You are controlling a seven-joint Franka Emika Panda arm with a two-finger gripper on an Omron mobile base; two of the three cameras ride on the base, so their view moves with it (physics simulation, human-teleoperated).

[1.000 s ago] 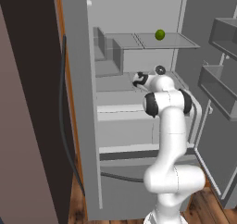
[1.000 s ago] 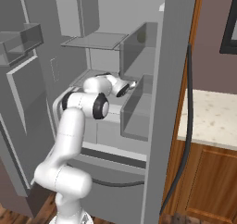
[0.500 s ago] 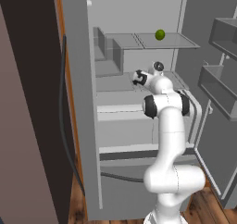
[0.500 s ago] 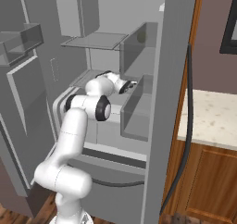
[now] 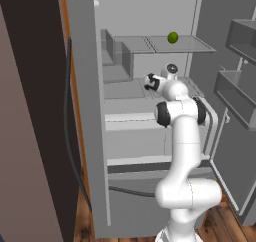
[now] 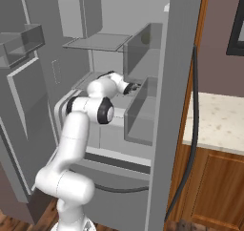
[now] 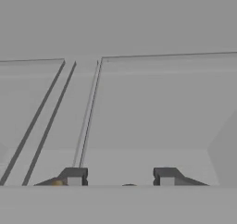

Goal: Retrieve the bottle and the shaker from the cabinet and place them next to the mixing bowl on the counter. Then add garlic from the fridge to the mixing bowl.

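Narrowed since a moment ago, claw (image 7: 119, 177) fingers stand apart over the fridge (image 5: 90, 136) shelf, open room ahead.

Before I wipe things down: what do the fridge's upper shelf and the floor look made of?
Upper shelf: looks like clear glass, as the back wall shows through it. Floor: reddish-brown wood planks by the grain, finish unclear in this rendering.
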